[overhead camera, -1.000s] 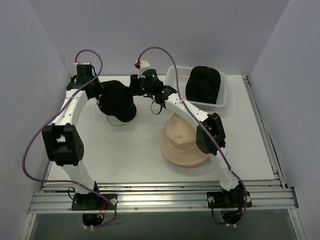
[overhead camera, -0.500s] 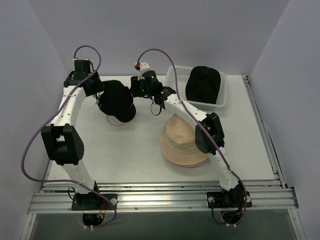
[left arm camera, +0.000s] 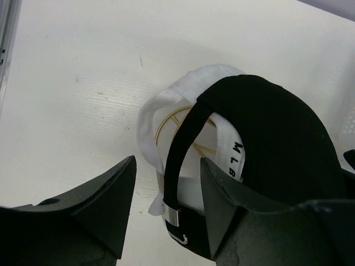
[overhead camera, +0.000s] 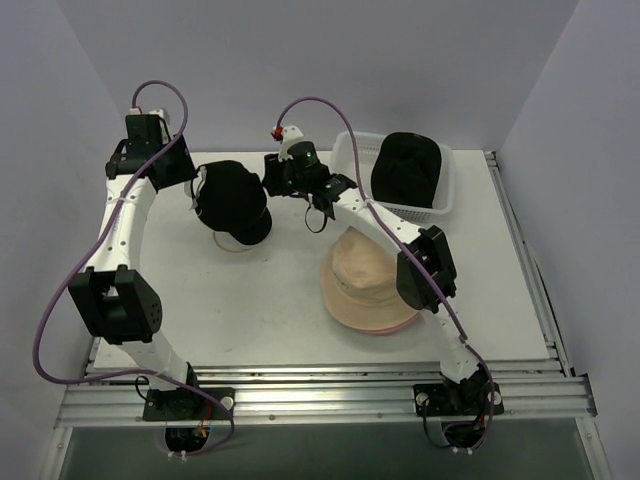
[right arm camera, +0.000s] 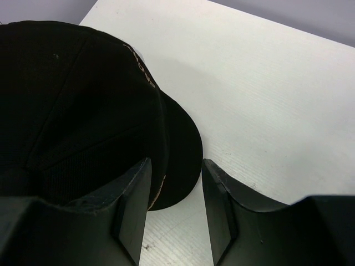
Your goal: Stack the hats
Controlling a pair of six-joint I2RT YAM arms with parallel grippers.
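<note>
A black cap (overhead camera: 236,201) sits at the back left of the table, on top of a white cap (left arm camera: 161,108) with a gold wire frame (left arm camera: 176,117) under it. My left gripper (overhead camera: 198,188) is open at the cap's left side; in the left wrist view (left arm camera: 166,194) the black back strap (left arm camera: 176,160) lies between its fingers, untouched. My right gripper (overhead camera: 271,180) is open at the cap's right side; in the right wrist view (right arm camera: 175,191) the brim (right arm camera: 180,160) reaches between the fingers. A tan bucket hat (overhead camera: 365,268) lies on a pink one (overhead camera: 380,322). A black bucket hat (overhead camera: 408,167) sits in the basket.
The white mesh basket (overhead camera: 352,160) stands at the back right against the wall. The right arm's forearm passes over the tan hat. The table (overhead camera: 250,300) ends at metal rails in front and on the right.
My left arm has drawn back to the left, away from the black cap. My right gripper has shifted slightly. The caps have stayed in place.
</note>
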